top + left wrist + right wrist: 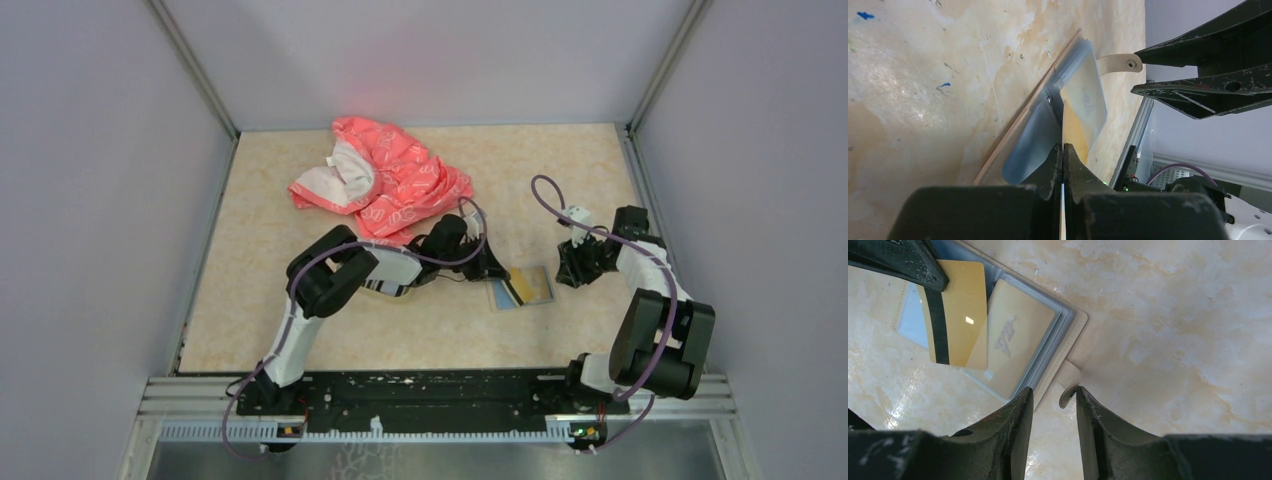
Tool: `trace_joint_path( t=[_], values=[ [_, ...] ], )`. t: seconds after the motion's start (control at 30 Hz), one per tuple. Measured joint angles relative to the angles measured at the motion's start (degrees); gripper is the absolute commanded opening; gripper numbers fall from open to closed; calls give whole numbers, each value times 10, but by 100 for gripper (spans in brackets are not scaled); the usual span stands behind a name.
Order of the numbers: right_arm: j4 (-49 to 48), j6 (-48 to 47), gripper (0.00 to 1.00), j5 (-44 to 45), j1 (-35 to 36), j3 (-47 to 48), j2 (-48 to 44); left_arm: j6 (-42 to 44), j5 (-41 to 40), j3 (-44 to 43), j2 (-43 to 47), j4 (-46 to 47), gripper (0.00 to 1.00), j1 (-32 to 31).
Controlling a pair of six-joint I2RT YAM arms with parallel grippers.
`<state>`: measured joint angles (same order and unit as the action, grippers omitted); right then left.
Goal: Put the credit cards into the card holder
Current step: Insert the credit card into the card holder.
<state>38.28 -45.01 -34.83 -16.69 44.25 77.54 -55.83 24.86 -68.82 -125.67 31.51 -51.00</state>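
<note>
1. My left tool (1063,150) was clamped shut on a golden card (965,315), pinching it by one edge; from my left wrist I saw the card edge-on, rising from between the closed fingers.
2. That card carried a dark stripe along one side and hung tilted over the open card holder (1073,322), one corner of its far end under the clear sleeve.
3. The card holder lay spread flat on the tabletop (300,330), between my two arms.
4. A second card (1013,345), pale tan, sat under a clear sleeve inside it.
5. My right tool (1054,395) stood with its jaws apart, not clamped on anything, at the holder's edge; the snap tab (1068,392) curled up between its fingers.
6. A pink-red cloth (385,180) lay crumpled on the far side of the tabletop, well apart from the holder.
</note>
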Motion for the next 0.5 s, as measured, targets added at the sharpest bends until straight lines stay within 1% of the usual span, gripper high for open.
trace_joint_path(
  t=[0.27, 0.5],
  values=[
    [-1, 0, 37, -2, 0, 0, 0, -1, 18, -33, -27, -22, 0, 2],
    [-2, 0, 37, -3, 0, 0, 0, 1, 34, -55, -33, -49, 0, 6]
  ],
)
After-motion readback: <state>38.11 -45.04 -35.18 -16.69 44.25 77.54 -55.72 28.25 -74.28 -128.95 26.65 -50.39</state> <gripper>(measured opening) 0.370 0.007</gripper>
